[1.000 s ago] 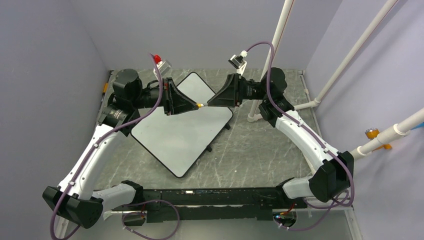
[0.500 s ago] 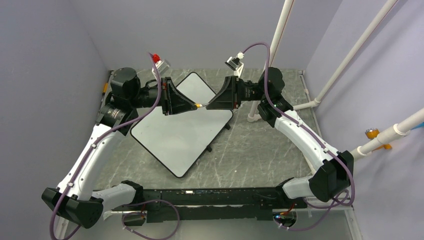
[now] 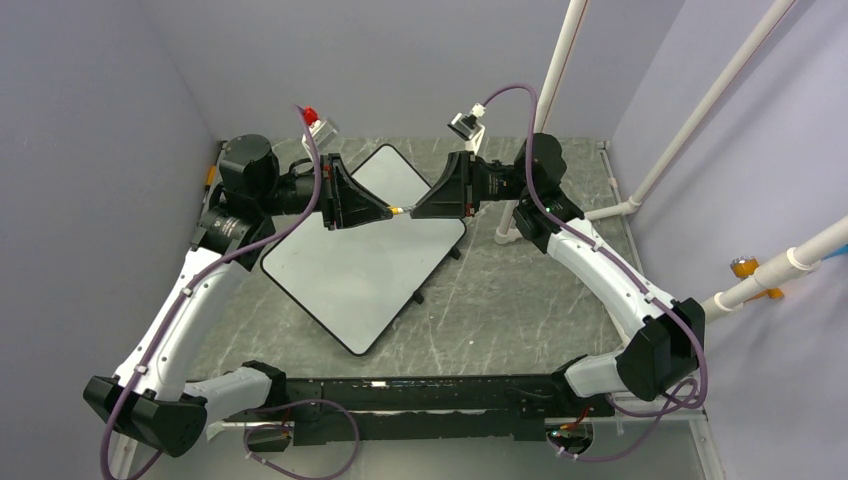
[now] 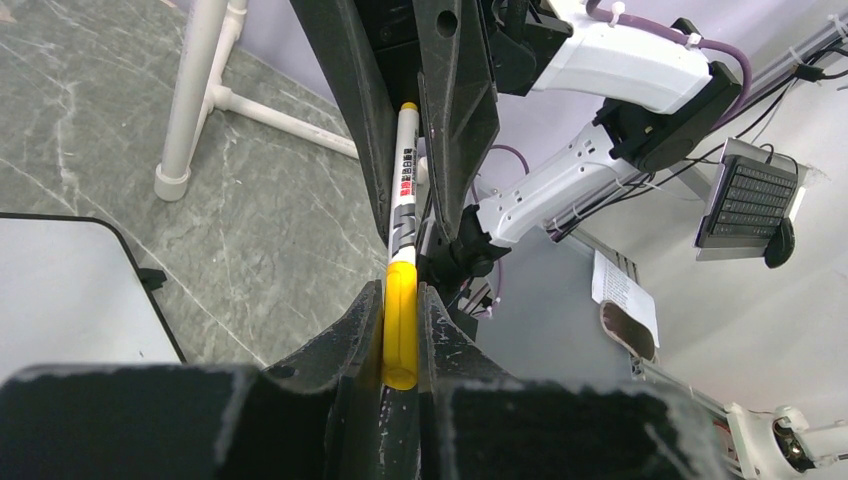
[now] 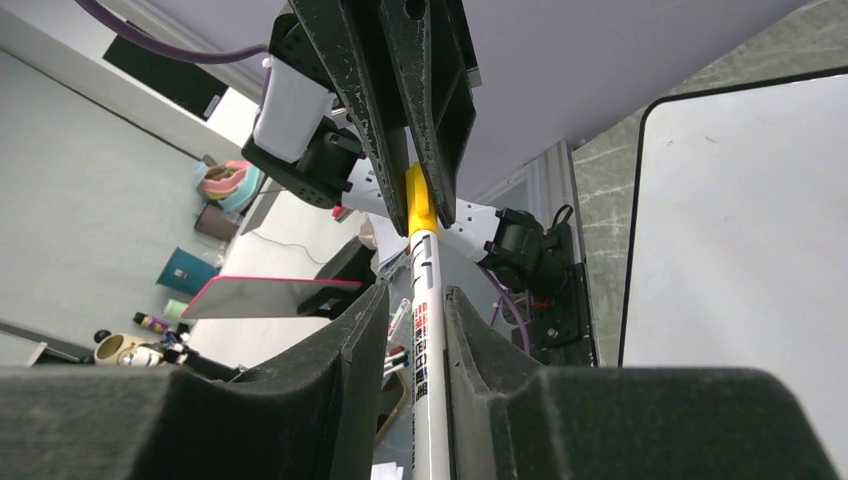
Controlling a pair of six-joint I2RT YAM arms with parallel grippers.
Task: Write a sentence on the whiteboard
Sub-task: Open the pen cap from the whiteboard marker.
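My whiteboard [image 3: 350, 270] lies flat on the grey desk [image 3: 520, 300], turned cornerwise between my arms. Above its far half my two pincers meet tip to tip on a marker [image 4: 403, 190]. My left pincer [image 4: 400, 335] clamps its yellow end, while my right pincer [image 5: 415, 295] stands narrow round its white shaft; whether it grips I cannot tell.

2 white arms [image 3: 190, 300], purple cables [image 3: 320, 165]

Lavender walls [image 3: 400, 60], grey marble tabletop [image 3: 520, 300], white pipe frame [image 3: 563, 60].
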